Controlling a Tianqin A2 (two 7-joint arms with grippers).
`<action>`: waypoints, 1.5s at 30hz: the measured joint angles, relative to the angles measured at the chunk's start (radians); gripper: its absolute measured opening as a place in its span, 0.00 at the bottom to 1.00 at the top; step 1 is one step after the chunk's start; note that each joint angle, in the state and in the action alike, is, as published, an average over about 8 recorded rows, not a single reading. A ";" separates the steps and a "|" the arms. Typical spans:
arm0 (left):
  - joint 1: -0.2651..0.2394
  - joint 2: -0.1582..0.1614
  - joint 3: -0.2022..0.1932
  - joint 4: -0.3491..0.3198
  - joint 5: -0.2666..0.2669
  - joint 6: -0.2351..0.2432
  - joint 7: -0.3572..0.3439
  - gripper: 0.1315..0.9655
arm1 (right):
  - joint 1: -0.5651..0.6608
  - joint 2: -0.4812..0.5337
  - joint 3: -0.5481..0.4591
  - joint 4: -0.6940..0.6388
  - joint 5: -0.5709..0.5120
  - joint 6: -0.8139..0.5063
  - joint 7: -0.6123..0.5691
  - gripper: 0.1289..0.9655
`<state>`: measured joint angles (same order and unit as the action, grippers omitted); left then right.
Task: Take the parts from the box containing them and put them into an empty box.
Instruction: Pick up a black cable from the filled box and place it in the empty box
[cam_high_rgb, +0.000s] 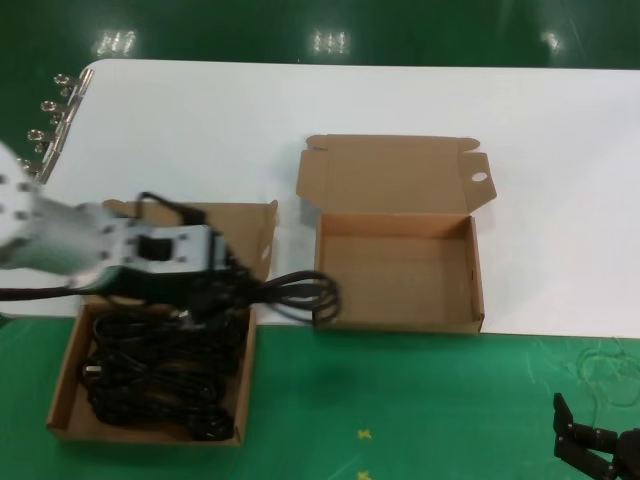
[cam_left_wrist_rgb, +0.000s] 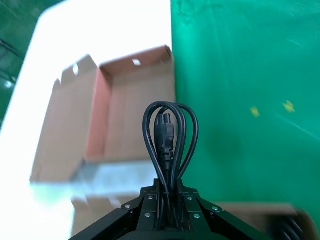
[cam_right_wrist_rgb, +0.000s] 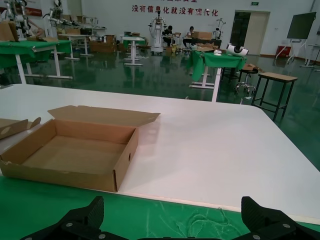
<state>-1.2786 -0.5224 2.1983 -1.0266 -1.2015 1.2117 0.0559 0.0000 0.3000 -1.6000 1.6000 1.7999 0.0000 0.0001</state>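
While one coiled power cable (cam_high_rgb: 290, 292) hangs in the grip of the left gripper (cam_high_rgb: 225, 280), its loops reach out past the rim of the box containing them (cam_high_rgb: 66, 385) toward the near left corner of the empty box (cam_high_rgb: 400, 320). From the left wrist view the jaws are closed on the cord's bundled strands, with the black plug (cam_left_wrist_rgb: 165, 129) nested inside the loop, which stands out ahead of the jaws. More cables (cam_high_rgb: 150, 375) lie heaped in the source carton, so the transfer is far from finished. That carton sits at the robot's left on the green cloth (cam_high_rgb: 400, 400) at the near edge of the white counter (cam_high_rgb: 560, 180); the target carton sits just beside it, to its right, on the counter, lid folded back, with the round hole in its tab (cam_high_rgb: 479, 178) showing and nothing inside it that can be seen.

The step in hand looks like the carry: the cable is lifted and on its way across the gap between the cartons. The next move calls for carrying it farther right until the whole coil is over the open floor of the target, high enough that the drooping loops clear the near wall, then lowering and releasing.

The right gripper (cam_high_rgb: 590, 445) waits low at the robot's right over the green cloth, jaws spread wide and holding nothing.
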 joint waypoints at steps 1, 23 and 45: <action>-0.002 0.022 0.006 0.002 0.010 -0.012 -0.007 0.09 | 0.000 0.000 0.000 0.000 0.000 0.000 0.000 1.00; -0.196 0.495 0.277 0.580 -0.058 -0.378 0.051 0.09 | 0.000 0.000 0.000 0.000 0.000 0.000 0.000 1.00; -0.236 0.522 0.553 0.711 -0.384 -0.586 0.136 0.13 | 0.000 0.000 0.000 0.000 0.000 0.000 0.001 1.00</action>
<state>-1.5151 -0.0001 2.7517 -0.3155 -1.5859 0.6261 0.1922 0.0000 0.3000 -1.6000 1.6000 1.7996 0.0001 0.0009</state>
